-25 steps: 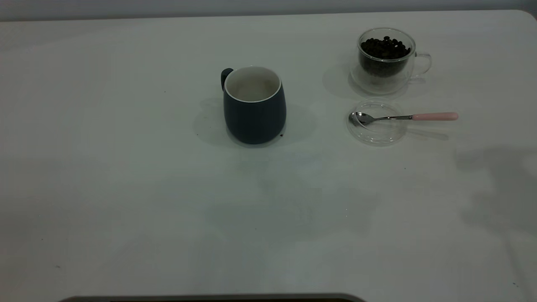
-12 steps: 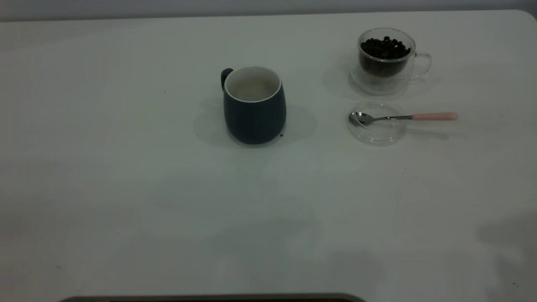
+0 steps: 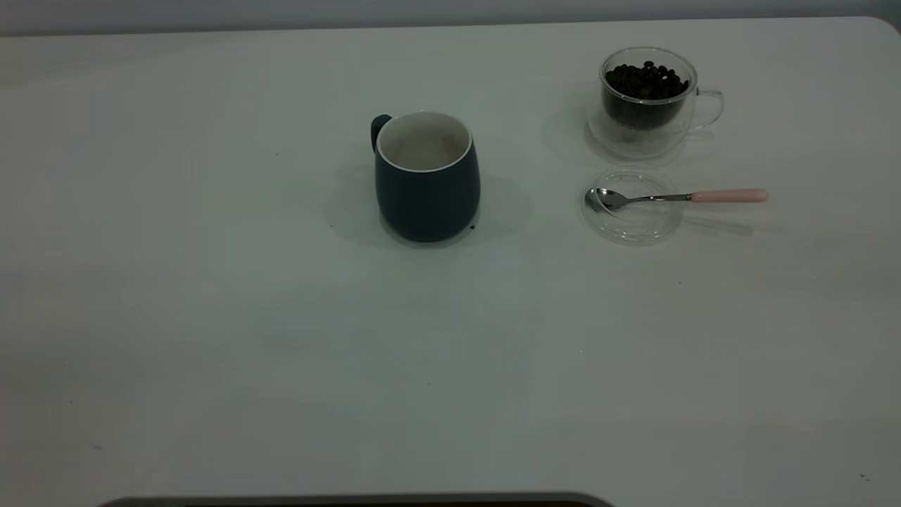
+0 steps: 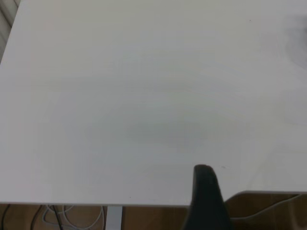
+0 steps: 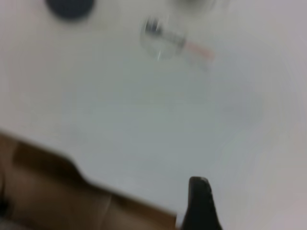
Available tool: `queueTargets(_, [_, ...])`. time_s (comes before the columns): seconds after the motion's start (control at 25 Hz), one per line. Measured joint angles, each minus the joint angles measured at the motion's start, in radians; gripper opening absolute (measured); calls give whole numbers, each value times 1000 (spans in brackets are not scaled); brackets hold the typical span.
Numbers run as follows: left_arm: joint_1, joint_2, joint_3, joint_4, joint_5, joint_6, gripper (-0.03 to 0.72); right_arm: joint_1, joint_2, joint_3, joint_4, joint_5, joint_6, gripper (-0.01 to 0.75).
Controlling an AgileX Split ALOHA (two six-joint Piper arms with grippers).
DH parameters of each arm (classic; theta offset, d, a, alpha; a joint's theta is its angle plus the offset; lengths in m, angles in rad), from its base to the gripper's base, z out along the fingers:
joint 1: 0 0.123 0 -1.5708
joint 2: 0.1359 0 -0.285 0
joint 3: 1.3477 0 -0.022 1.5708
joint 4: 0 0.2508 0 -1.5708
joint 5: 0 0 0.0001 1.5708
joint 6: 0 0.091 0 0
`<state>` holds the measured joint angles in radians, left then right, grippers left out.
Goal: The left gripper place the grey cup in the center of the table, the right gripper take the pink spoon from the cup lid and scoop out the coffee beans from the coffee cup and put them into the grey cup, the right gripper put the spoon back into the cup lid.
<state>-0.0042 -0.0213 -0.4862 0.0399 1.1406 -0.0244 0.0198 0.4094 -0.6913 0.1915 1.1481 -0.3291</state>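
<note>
The grey cup [image 3: 426,176] stands upright near the middle of the table [image 3: 211,282], its handle turned to the far left. The coffee cup [image 3: 647,98] with the coffee beans [image 3: 646,81] stands at the far right. In front of it the cup lid [image 3: 631,208] lies flat, with the pink spoon [image 3: 676,196] resting across it, handle pointing right. Neither arm shows in the exterior view. My left gripper [image 4: 204,175] hangs over the table's near edge. My right gripper [image 5: 199,187] is also back at the near edge, far from the lid [image 5: 160,40] and the grey cup [image 5: 70,7].
A few tiny dark specks lie on the white tabletop, one by the grey cup's base [image 3: 472,227]. A dark strip [image 3: 352,501] runs along the near edge. The left wrist view shows cables [image 4: 72,215] below the table edge.
The arm's shadow on the table's right side has slid off toward the near right and faded. The cups, lid and spoon have not moved.
</note>
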Motion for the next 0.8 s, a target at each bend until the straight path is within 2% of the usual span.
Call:
queueTargets(0.2, [0,0,0,0,0,0,586,0,-170,0,-1,-5,76,591])
queueTargets(0.52, [0,0,0,0,0,0,586,0,-319,31,-15,85,71,591])
queueTargets(0.8, [0,0,0,0,0,1,586,0,-382,91,-54,58,73,591])
